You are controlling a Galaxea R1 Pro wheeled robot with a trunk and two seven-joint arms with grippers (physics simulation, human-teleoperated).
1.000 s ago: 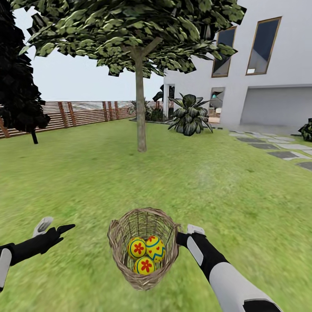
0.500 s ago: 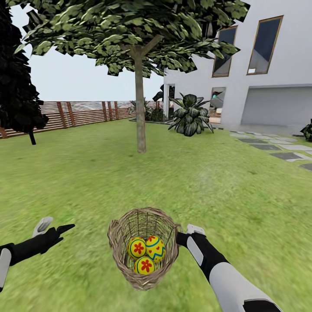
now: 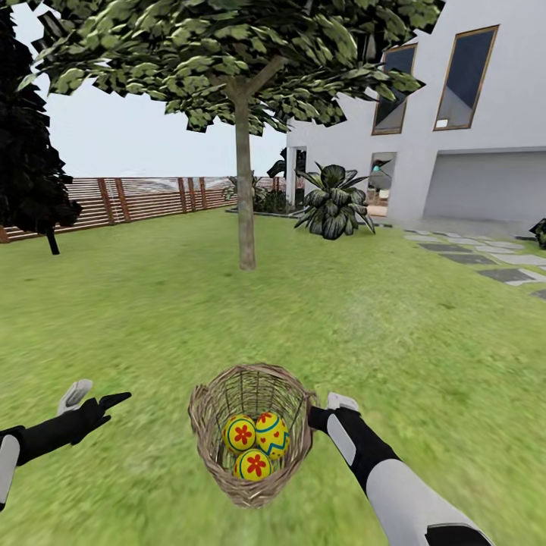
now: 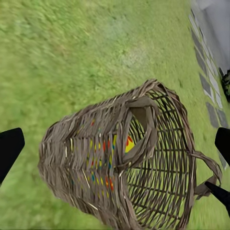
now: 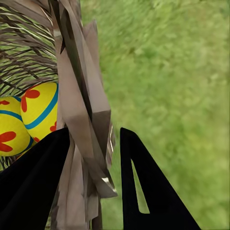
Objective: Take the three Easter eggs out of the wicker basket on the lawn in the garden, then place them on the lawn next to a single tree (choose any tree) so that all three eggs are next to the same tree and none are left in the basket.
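Three cameras, one shared landmark

The head camera looks down from above the round tan wicker basket [image 3: 250,432]; both wrist cameras face it [image 4: 129,163] [image 5: 72,96], seemingly from opposite sides, very close.

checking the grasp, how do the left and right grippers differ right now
The right gripper is at the basket, its fingers straddling the wicker rim; the left gripper hangs apart from the basket, holding nothing. The right gripper's jaws close around the rim, while the left gripper's stand spread open. Both are black-fingered and sit low over the lawn, either side of the basket.
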